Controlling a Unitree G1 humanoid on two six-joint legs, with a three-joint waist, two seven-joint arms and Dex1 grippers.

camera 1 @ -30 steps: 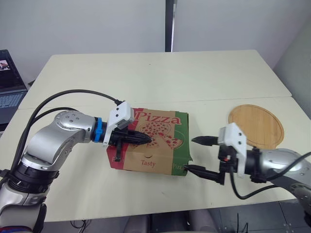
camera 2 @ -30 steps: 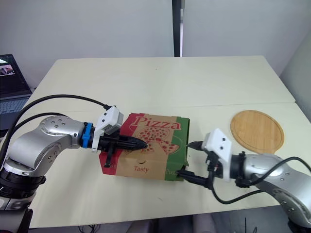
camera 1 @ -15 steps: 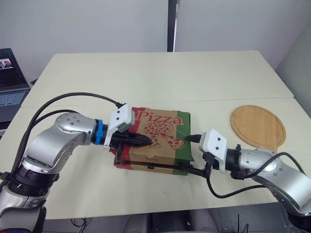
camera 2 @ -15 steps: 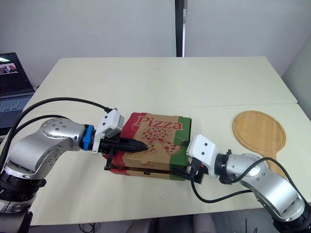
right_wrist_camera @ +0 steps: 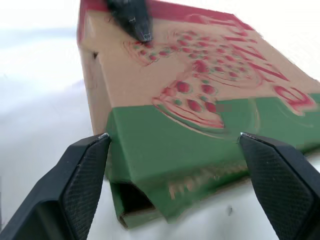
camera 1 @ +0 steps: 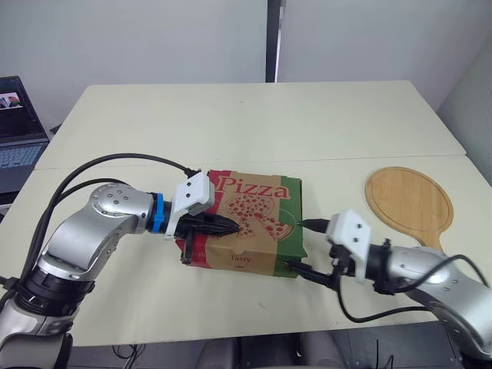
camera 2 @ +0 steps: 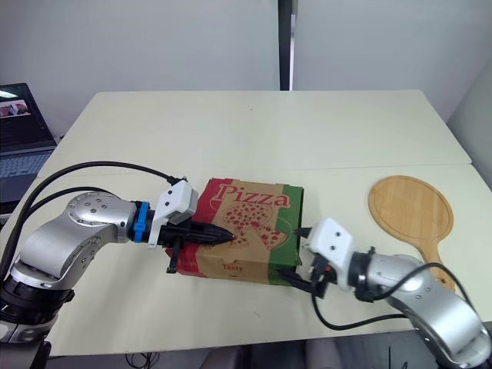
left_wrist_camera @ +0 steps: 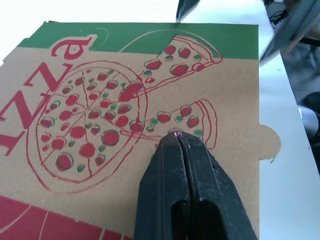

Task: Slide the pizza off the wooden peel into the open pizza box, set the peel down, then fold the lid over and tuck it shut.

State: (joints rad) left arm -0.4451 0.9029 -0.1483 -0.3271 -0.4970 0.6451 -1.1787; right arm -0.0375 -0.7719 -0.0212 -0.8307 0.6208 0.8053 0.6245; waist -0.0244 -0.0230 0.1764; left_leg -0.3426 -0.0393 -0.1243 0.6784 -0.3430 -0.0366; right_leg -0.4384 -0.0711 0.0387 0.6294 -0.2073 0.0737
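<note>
Both fingers of the left claw (camera 1: 233, 226) are pressed together into one black point. That point rests on the printed lid (left_wrist_camera: 100, 95) of the pizza box (camera 1: 247, 224), on the red and green pizza drawing near the middle of the top. The arm reaches in from the box's left side, and the fingers lie low and nearly flat over the cardboard.

The right claw (camera 1: 306, 247) stands wide apart at the box's near right corner. One finger sits up by the right edge of the lid and the other is down by the bottom front corner. In the right wrist view the two fingers (right_wrist_camera: 85, 175) stand on either side of the green side panel (right_wrist_camera: 190, 150), with nothing clamped between them. Whether either tip touches the cardboard cannot be told.

The box sits on the pale counter (camera 1: 254, 123), near its front edge and a little left of centre, between the two claws. Its lid is folded over the base, and the front flap (camera 1: 234, 258), printed "Tasty", hangs down the near face. At the near right corner the green panel stands off the base, leaving a dark gap under it.

The wooden peel (camera 1: 407, 201) lies flat on the counter to the right of the box, well apart from it and beyond the right arm. Its round blade faces up. A laptop (camera 1: 15, 131) shows at the far left edge, off the counter.
</note>
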